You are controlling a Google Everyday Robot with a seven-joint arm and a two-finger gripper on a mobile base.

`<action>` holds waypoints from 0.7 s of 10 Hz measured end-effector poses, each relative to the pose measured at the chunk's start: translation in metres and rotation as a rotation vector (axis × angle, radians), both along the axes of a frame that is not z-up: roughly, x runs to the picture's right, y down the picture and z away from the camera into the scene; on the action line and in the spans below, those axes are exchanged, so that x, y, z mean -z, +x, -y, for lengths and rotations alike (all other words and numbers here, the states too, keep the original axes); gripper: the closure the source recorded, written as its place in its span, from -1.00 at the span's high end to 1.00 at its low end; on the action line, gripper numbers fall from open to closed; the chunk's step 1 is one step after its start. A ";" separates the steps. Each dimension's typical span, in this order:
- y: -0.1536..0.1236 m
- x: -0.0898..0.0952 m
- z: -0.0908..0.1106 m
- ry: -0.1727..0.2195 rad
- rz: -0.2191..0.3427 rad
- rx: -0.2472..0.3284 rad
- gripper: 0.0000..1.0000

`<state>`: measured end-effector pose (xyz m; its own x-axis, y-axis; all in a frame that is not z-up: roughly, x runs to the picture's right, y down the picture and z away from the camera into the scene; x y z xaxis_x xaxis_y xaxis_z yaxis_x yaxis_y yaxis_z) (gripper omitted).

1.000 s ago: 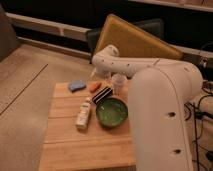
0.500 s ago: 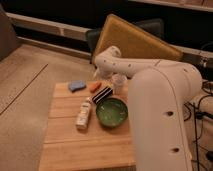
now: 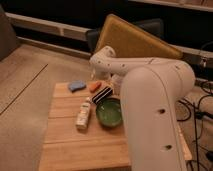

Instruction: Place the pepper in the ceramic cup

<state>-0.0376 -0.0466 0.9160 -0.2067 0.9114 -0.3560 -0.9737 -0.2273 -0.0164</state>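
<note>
Hovering gripper (image 3: 96,76) above pepper (image 3: 95,86), striped block (image 3: 102,94) beside, green bowl (image 3: 110,113) near

The robot's arm (image 3: 150,75) is pictured with its wrist (image 3: 105,54) in about the same place in the view as a second earlier. The claw (image 3: 95,76), hung below the wrist at the desk's (image 3: 65,135) far edge, is held just above the pepper (image 3: 95,86).

one each: pepper (image 3: 95,86), bowl (image 3: 109,112), bottle (image 3: 83,113), block (image 3: 102,94), blue item (image 3: 76,86); gripper (image 3: 95,75) by pepper
</note>
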 end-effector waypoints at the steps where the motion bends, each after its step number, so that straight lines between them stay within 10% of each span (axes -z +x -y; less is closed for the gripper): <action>1: -0.006 -0.010 -0.006 -0.021 0.013 0.009 0.30; 7: -0.018 -0.072 -0.023 -0.162 0.059 0.107 0.30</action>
<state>-0.0557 -0.0240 0.9879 -0.0866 0.8567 -0.5085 -0.9908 -0.1271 -0.0455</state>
